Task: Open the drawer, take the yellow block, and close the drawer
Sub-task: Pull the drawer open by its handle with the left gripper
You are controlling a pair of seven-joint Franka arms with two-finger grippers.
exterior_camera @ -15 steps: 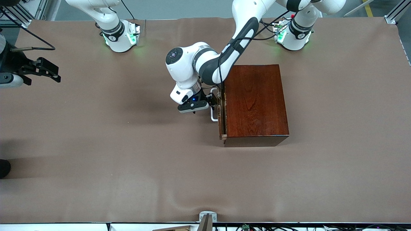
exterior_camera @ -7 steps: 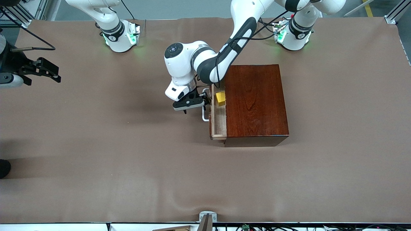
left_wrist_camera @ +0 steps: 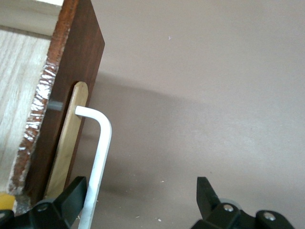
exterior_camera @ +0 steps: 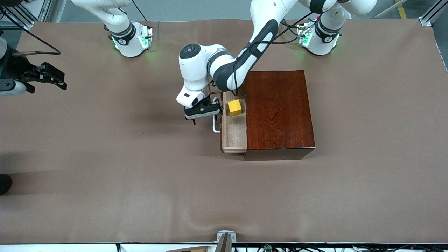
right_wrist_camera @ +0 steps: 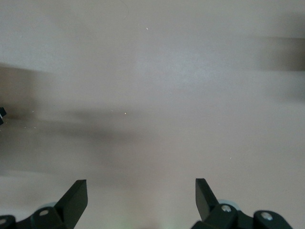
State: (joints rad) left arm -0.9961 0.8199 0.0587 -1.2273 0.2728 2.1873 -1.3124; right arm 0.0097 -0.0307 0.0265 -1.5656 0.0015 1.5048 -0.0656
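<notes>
From the front view we see that the drawer (exterior_camera: 233,131) has slid further out of the wooden box (exterior_camera: 278,113) than it stood half a second ago, and a second ago it was all but shut; the yellow block (exterior_camera: 234,107), first hidden and then half covered by the box's top edge, now sits fully exposed in the tray at the end farther from the camera. We judge the opening step nearly finished, with room to reach the block from above. The left gripper (exterior_camera: 204,111) is at the white handle (exterior_camera: 215,125), low in front of the drawer, while the right gripper (exterior_camera: 43,76) waits at the right arm's end of the table. The table (exterior_camera: 105,168) is covered in a plain brown sheet, slightly rippled near the front camera, and metal frame rails show past its corners. In the left wrist view we see the fingers (left_wrist_camera: 71,200) spread apart, one of them against the handle bar (left_wrist_camera: 97,157), hooking it rather than pinching it; the dark drawer front (left_wrist_camera: 66,109) and pale tray floor show beside it. In the right wrist view the right gripper's fingers (right_wrist_camera: 74,195) stand wide apart over bare brown sheet, holding nothing.
</notes>
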